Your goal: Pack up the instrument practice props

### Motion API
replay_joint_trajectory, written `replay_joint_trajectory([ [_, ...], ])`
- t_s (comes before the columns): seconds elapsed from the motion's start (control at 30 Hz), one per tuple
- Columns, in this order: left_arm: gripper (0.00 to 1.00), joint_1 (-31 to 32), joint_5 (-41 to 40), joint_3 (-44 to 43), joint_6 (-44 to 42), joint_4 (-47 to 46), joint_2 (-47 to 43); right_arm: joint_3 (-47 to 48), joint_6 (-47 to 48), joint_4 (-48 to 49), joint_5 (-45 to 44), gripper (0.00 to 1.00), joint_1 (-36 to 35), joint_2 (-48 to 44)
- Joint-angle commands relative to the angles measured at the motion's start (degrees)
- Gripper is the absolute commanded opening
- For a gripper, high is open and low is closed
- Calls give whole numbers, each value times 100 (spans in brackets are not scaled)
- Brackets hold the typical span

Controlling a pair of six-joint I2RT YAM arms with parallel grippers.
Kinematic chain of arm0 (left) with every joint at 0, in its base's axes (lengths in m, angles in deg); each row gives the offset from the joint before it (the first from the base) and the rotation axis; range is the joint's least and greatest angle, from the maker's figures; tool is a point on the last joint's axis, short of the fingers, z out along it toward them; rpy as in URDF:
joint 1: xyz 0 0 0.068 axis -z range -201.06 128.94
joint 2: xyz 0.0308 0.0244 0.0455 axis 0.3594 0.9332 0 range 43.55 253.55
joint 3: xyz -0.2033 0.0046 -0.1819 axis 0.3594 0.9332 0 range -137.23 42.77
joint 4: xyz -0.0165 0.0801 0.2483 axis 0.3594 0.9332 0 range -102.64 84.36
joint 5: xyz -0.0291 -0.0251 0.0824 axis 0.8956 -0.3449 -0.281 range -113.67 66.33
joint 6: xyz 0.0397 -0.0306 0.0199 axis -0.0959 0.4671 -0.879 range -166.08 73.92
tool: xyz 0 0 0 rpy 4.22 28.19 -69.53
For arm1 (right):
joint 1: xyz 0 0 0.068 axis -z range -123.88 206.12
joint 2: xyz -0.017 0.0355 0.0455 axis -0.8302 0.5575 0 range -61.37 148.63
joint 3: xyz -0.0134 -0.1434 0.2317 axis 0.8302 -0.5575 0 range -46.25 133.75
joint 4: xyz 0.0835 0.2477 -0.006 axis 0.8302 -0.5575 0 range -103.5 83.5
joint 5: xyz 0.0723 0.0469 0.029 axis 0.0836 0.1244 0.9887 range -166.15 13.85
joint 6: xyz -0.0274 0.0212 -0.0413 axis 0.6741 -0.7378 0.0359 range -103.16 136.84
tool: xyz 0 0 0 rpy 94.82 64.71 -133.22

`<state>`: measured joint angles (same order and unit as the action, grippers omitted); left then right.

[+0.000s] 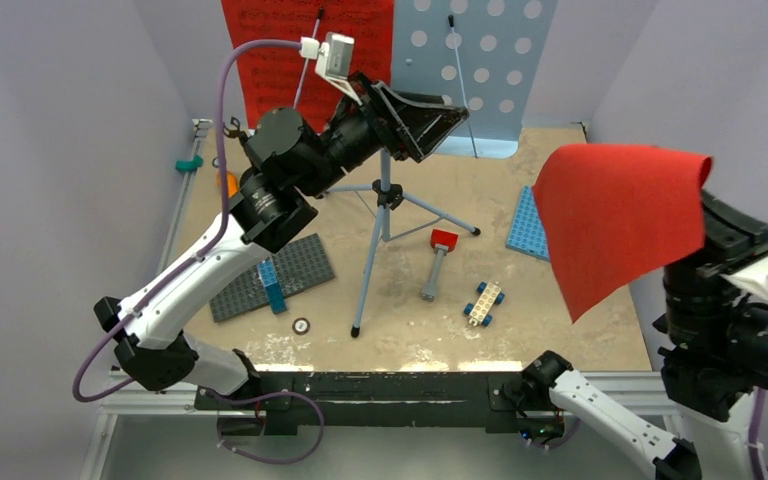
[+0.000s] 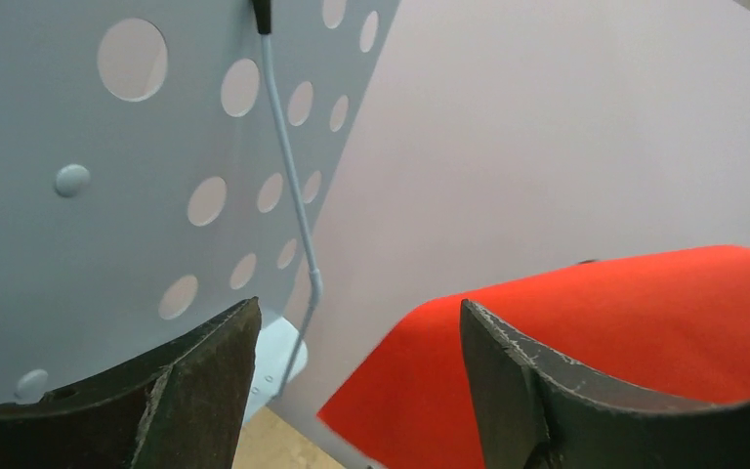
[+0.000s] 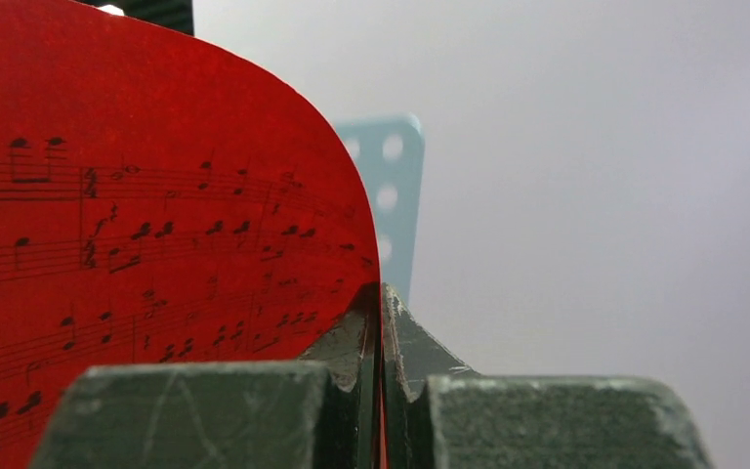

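The pale-blue perforated music stand [image 1: 480, 70] stands on its grey tripod [image 1: 385, 220] at the back. One red sheet-music page [image 1: 300, 50] rests on its left half. My left gripper [image 1: 443, 133] is open and empty, raised in front of the stand; in the left wrist view its jaws [image 2: 356, 322] frame the stand plate [image 2: 78, 244] and the other red page [image 2: 596, 342]. My right gripper [image 1: 702, 205] is shut on that red page [image 1: 620, 220] and holds it in the air at the right; in the right wrist view the fingers [image 3: 381, 303] pinch its edge [image 3: 156, 225]. An orange microphone [image 1: 228, 183] peeks out behind the left arm.
A red-headed grey hammer [image 1: 438, 262], a small wheeled toy [image 1: 483, 302], a grey studded plate [image 1: 300, 265] with a blue brick [image 1: 272, 285], a blue plate [image 1: 528, 225] and a small round black piece [image 1: 301, 325] lie on the table. Walls close in on the left, the back and the right.
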<state>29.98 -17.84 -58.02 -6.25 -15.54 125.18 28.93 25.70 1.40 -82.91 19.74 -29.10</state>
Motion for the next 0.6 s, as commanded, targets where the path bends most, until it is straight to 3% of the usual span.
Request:
replay_joint_trajectory([
  [0.0,79,28,566,359,510,-570,-598,-1233,-537,1,-710,0,-28,-639],
  [0.27,80,135,1393,1401,759,-579,-1563,-2922,-1700,-770,-2287,0,-27,-1427],
  [0.4,80,186,1394,2487,795,-874,-2222,-3854,-2425,-656,-2688,0,-27,-1899],
  [0.57,80,203,1432,3827,1198,-1348,-2829,-3954,-3410,-1563,-3299,0,-19,-1417],
])
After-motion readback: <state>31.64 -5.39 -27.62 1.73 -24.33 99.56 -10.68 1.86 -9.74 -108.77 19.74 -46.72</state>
